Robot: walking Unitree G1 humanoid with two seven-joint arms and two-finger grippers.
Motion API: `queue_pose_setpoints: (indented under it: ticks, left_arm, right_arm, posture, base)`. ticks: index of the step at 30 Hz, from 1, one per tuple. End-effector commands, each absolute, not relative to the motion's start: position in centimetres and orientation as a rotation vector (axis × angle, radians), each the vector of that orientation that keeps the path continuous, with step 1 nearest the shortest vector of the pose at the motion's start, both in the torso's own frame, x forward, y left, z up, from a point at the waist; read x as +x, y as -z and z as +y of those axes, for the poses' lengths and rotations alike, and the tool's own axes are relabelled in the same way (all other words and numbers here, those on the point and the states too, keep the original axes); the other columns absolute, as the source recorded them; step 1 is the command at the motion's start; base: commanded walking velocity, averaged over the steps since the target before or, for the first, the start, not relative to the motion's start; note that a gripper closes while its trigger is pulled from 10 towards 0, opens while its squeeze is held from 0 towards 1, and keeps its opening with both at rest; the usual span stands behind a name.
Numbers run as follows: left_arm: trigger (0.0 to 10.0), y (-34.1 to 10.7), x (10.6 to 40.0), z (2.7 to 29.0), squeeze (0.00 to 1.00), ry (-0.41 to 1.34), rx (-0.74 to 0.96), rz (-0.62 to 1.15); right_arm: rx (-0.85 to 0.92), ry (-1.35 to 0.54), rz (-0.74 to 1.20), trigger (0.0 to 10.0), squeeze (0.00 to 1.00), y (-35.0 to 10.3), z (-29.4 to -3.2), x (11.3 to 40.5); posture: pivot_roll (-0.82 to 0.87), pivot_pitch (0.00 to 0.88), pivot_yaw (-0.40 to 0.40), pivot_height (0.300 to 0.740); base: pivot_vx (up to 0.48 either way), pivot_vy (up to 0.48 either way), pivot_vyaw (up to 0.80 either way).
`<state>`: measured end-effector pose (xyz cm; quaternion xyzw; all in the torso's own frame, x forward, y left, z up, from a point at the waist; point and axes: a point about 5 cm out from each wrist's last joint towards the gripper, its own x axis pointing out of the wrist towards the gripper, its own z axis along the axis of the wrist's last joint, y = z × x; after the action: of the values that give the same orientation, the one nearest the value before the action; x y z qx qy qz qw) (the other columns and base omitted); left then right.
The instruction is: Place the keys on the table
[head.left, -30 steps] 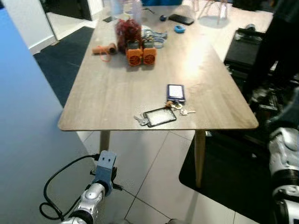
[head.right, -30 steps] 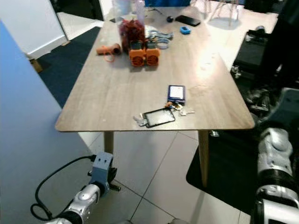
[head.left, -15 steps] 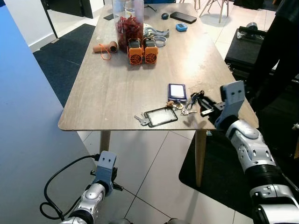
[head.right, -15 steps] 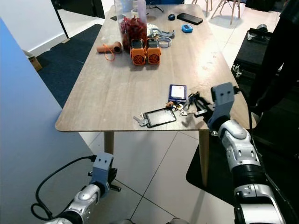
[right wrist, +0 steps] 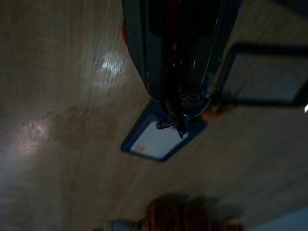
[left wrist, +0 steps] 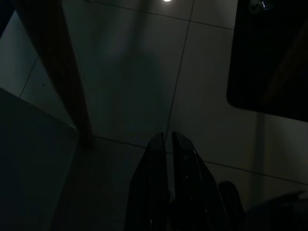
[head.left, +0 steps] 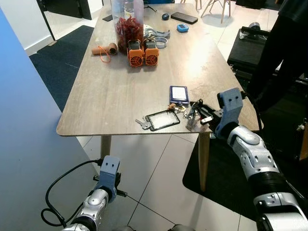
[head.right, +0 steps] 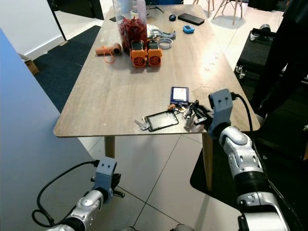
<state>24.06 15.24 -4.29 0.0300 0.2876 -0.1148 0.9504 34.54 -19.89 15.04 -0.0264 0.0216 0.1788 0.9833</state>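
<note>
The right tool (head.left: 196, 111) reaches over the near right corner of the tabletop (head.left: 120, 91), its black fingers (right wrist: 163, 57) pressed together on a key ring; the keys (head.left: 188, 115) hang from the tips, just above or touching the wood, I cannot tell which. They sit just beside a blue card (head.left: 179, 94) and a black-framed badge holder (head.left: 163, 120), with a few loose keys (head.left: 143, 124) at the holder's far end near the table edge. In the right wrist view the ring (right wrist: 192, 103) shows under the fingertips with the card (right wrist: 161, 139) beyond it.

Farther back on the tabletop stand two orange gadgets (head.left: 143, 54), a clear jar (head.left: 126, 24) of red stuff behind them, an orange roll (head.left: 103, 49), a phone (head.left: 183, 18) and a small blue thing (head.left: 182, 28).

The left tool (left wrist: 166, 159) hangs low over the tiled floor (head.left: 159, 178) beside a table leg (left wrist: 57, 72), its fingers closed on nothing.

A person in dark clothes (head.left: 279, 53) stands at the right.
</note>
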Motion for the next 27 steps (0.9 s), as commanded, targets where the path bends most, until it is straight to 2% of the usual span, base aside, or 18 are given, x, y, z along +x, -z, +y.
queue_pose_setpoints:
  ticks: [1,11,27]
  left_arm:
    - [10.0,4.6,23.8,15.2,0.0,0.24,0.066,0.611]
    - [10.0,4.5,23.8,15.6,0.0,0.236,0.068,0.611]
    - [10.0,4.6,23.6,15.5,0.0,0.228,0.056,0.604]
  right_arm:
    - [-0.027,-0.332,0.028,10.0,0.0,-15.3,-20.1,34.8]
    - [-0.001,-0.212,-0.028,10.0,0.0,-16.4,-21.0,36.2]
    - [0.009,-0.224,-0.032,10.0,0.0,-16.8,-20.3,37.2]
  posture:
    - [0.0,0.06,0.038,0.74]
    - [0.01,0.071,0.04,0.74]
    - [0.01,0.072,0.027,0.74]
  base:
    - [0.0,0.0,0.0]
    - [0.0,0.0,0.0]
    - [0.0,0.0,0.0]
